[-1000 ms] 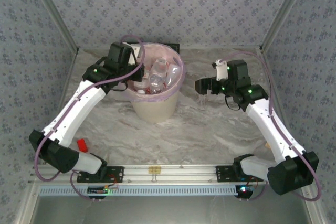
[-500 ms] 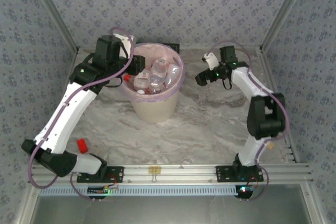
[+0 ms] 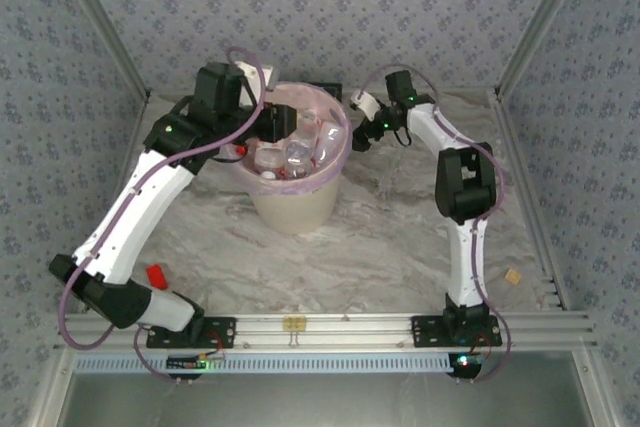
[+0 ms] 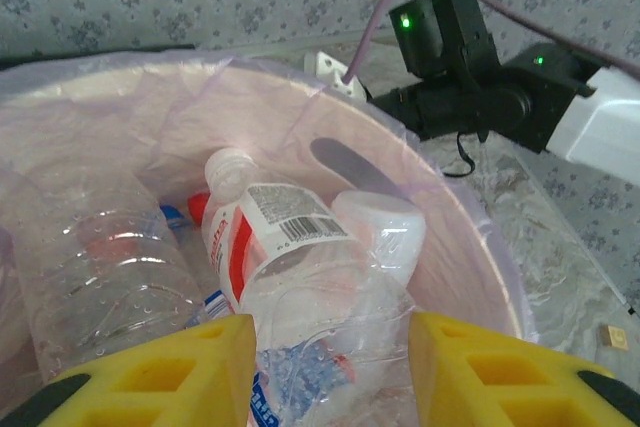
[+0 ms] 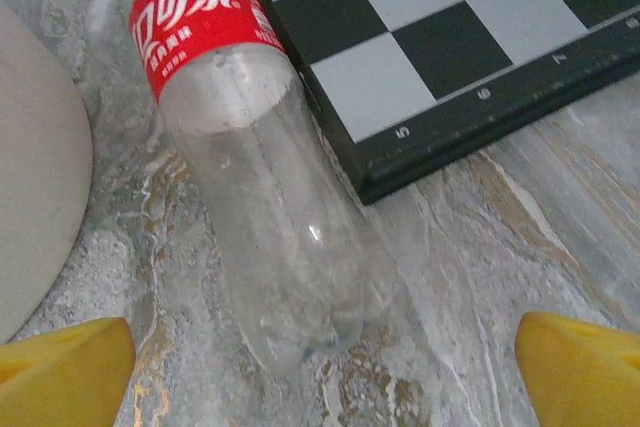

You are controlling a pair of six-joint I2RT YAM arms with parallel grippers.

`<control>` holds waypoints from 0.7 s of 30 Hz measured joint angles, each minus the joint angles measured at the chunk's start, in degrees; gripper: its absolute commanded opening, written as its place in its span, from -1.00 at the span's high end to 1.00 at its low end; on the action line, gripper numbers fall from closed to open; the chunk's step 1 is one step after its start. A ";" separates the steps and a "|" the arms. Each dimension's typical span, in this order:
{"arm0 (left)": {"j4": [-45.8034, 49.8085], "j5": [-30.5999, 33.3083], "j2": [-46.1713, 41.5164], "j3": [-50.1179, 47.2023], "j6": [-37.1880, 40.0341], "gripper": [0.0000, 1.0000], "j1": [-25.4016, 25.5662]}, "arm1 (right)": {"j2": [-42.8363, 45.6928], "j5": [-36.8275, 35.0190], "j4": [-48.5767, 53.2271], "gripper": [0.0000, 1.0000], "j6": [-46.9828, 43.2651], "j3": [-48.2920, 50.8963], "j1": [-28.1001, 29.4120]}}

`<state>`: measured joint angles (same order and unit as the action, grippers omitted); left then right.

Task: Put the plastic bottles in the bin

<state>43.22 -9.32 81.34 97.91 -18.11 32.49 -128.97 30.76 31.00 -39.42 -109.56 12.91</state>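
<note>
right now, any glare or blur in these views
top external: soft even light, bin sharp; left wrist: bag hazy with glare, left fingers blurred up close; right wrist: bottle sharp, label readable, right fingers out of focus at the corners

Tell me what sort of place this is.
Probably a robot test booth, not a home: patterned wall panels in metal framing, a marble-look table, robot arms bolted to a rail.

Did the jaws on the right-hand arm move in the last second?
Yes. In the top view, the right jaws swung left and farther back, ending close to the rim of the bin; a second ago they hung well to its right.
</note>
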 measured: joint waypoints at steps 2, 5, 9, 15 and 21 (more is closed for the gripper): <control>0.39 -0.15 0.00 -0.94 0.02 0.14 0.31 | -1.79 1.07 1.55 -0.99 -0.33 -2.32 0.13; 0.68 -0.35 0.00 -2.40 0.09 0.16 1.18 | -4.55 1.84 3.96 -0.99 -0.98 -5.09 0.44; 0.37 -0.66 -0.50 -4.79 0.33 0.19 1.77 | -8.90 2.01 9.03 -1.00 -1.88 -10.27 1.14; 0.85 -0.52 -1.86 -7.58 0.66 0.19 1.70 | -13.99 1.60 15.41 -0.97 -3.19 -18.40 2.51; 1.73 -0.31 -2.40 -7.52 0.70 0.00 0.00 | -15.17 0.92 19.04 -0.66 -4.96 -20.04 3.37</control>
<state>44.95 -9.63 78.94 90.39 -17.41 32.49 -144.14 31.68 50.04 -44.38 -129.60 16.27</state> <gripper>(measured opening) 0.488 0.870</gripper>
